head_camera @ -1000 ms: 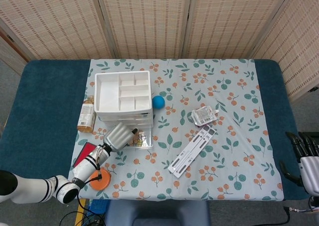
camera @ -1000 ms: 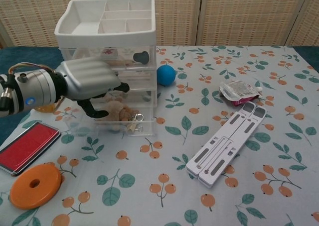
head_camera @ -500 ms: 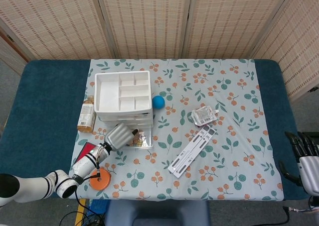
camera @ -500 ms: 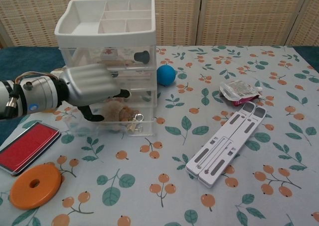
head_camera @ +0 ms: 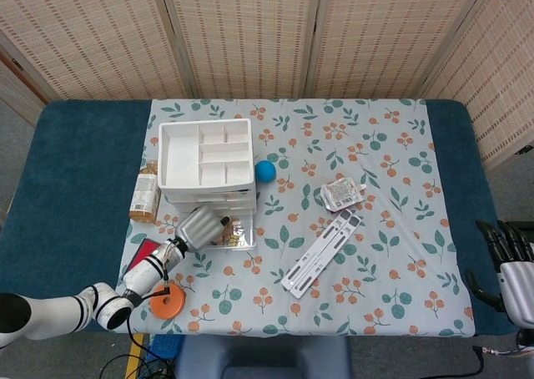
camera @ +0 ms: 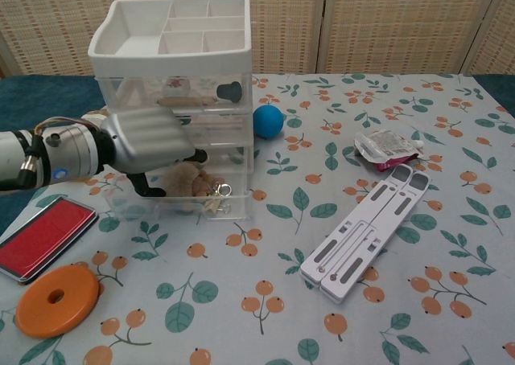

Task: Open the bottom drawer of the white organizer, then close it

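The white organizer (head_camera: 205,154) (camera: 173,35) stands at the left of the flowered cloth, an open tray on top and clear drawers below. Its bottom drawer (head_camera: 237,238) (camera: 219,210) sticks out a little toward me and holds a plush toy (camera: 190,178) and a keyring. My left hand (head_camera: 197,226) (camera: 149,144) sits at the drawer's left front. Its fingers and thumb reach over the drawer, without gripping the front wall. My right hand (head_camera: 511,270) rests far off at the table's right edge, fingers apart, holding nothing.
A blue ball (head_camera: 264,171) (camera: 268,120) lies just right of the organizer. A white folded stand (head_camera: 321,254) (camera: 366,232) and a pouch (head_camera: 342,194) lie mid-right. A red pad (camera: 44,236), an orange ring (camera: 56,299) and a bottle (head_camera: 146,194) sit near my left arm.
My left hand has slid slightly left and in toward the organizer while lowering over the drawer, without holding its front. The drawer's reach looks about the same. The right hand has not moved.
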Robot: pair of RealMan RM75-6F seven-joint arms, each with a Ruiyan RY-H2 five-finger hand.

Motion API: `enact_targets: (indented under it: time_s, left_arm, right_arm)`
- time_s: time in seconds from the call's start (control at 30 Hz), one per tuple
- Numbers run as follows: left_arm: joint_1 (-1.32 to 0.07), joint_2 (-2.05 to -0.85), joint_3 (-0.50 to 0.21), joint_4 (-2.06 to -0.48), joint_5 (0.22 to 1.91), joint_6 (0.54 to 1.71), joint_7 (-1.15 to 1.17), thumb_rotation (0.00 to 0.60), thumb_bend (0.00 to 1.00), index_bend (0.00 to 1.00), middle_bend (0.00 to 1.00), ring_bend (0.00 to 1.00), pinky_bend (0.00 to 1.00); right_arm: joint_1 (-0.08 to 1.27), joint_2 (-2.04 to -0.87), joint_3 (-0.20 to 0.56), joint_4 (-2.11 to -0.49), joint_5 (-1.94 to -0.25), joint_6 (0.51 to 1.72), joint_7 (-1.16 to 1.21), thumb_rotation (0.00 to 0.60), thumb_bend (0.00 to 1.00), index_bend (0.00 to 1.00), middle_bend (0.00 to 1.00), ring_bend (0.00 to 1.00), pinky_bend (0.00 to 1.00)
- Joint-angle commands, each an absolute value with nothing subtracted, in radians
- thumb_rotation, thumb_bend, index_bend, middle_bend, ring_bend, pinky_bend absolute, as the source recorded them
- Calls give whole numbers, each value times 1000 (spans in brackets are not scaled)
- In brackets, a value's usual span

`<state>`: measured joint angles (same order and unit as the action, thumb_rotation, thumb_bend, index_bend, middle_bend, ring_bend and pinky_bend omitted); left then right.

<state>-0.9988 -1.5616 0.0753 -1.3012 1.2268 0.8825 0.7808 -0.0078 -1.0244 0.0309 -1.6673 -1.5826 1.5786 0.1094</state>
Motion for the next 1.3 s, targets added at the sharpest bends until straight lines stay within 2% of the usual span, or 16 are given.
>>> enact_targets:
  time_s: [0.03,0.43,0.77,1.3]
  left_arm:
    - [-1000,-1564,68,-1301,1228,871,786,600,260,290,958,1000,1000]
    - [-1005,-1575,47,-1291,1236,827,808,600,259,343,958,1000,1000]
    - [-1002,-1584,31,-1284,1248,813,795,600,259,455,958,1000,1000]
    - [-987,-1579,11,-1283,1285,812,718,600,259,554,960,1000,1000]
  right_arm:
    - [-8,-1025,31,-1667,-1582,1578,110,600,425,0,103,0,23]
    - [-9,-1026,32,-1661,-1576,1577,117,600,425,0,103,0,23]
    - [-11,-1028,33,-1654,-1573,1579,125,600,425,0,103,0,23]
    - [-11,-1029,35,-1653,-1574,1580,124,600,425,0,103,0,23]
